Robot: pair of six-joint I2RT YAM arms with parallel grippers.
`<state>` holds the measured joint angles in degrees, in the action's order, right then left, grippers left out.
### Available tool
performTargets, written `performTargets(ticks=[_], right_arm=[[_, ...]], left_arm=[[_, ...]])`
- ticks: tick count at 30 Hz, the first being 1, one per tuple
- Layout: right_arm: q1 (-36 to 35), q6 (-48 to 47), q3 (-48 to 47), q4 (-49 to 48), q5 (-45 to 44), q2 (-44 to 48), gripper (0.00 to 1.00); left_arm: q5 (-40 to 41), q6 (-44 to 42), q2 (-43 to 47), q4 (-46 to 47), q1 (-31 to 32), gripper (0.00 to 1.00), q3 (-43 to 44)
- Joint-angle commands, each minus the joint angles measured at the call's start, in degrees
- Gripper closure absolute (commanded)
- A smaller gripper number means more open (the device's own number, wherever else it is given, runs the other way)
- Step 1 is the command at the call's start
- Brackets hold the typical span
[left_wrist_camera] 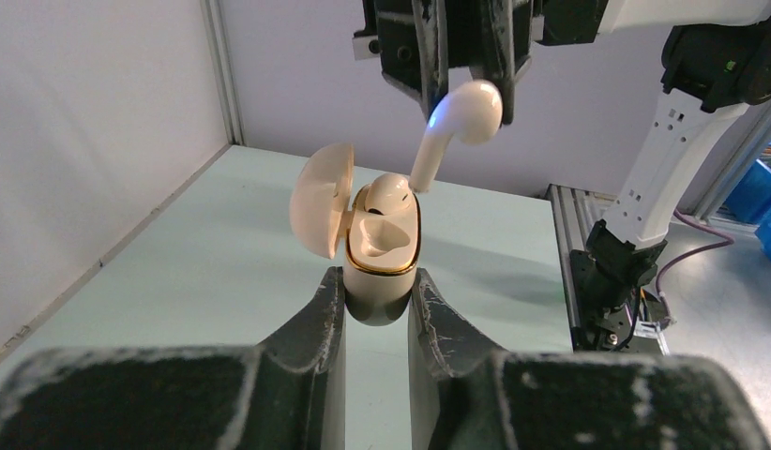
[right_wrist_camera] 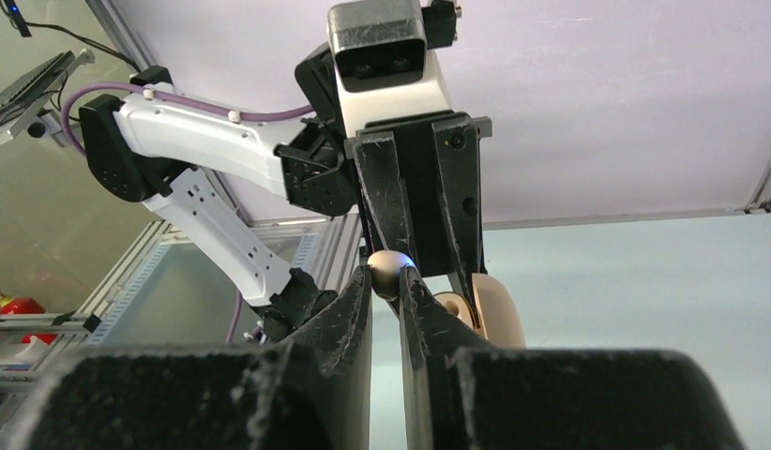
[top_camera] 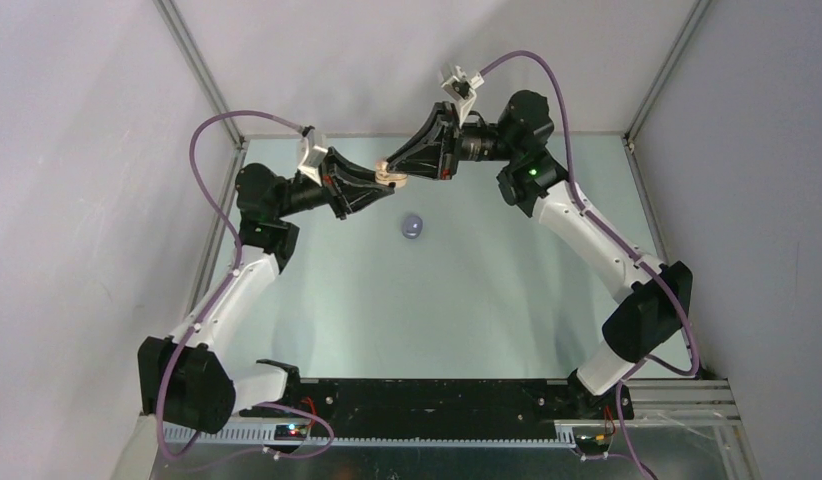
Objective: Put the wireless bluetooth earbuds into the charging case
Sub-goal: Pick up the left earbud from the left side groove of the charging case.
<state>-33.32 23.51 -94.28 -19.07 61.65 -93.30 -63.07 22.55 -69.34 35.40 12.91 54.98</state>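
My left gripper (left_wrist_camera: 377, 286) is shut on an open cream-beige charging case (left_wrist_camera: 382, 246) with a gold rim, held above the table; its lid (left_wrist_camera: 321, 199) hangs open to the left. One beige earbud (left_wrist_camera: 388, 190) sits in the case's far slot. My right gripper (right_wrist_camera: 386, 274) is shut on a second beige earbud (left_wrist_camera: 461, 117), which shows a blue light. Its stem points down at the near slot, its tip just above the rim. In the top view both grippers (top_camera: 392, 175) meet at the table's far middle.
A small purple rounded case (top_camera: 414, 226) lies on the pale green table (top_camera: 487, 290), just below the two grippers. Metal frame posts and white walls stand at the table's far corners. The arms' black base rail runs along the near edge.
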Motion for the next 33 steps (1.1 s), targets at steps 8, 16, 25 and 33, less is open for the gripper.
performTargets(ticks=[8,16,25,33], right_arm=[[-1.5,-0.7,3.0,-4.3,-4.0,3.0,1.00],[-1.6,-1.2,3.3,-3.8,-4.5,3.1,1.00],[-1.9,-2.4,3.0,-1.6,-6.0,2.4,1.00],[-2.6,-4.5,2.5,1.3,-6.7,2.0,1.00]], left_arm=[[2.3,3.1,2.3,1.5,0.5,1.00,3.6],[2.3,3.0,2.2,1.7,0.6,1.00,4.1],[1.5,2.7,2.3,2.1,0.6,1.00,4.1],[1.3,2.5,2.8,2.4,0.6,1.00,3.7]])
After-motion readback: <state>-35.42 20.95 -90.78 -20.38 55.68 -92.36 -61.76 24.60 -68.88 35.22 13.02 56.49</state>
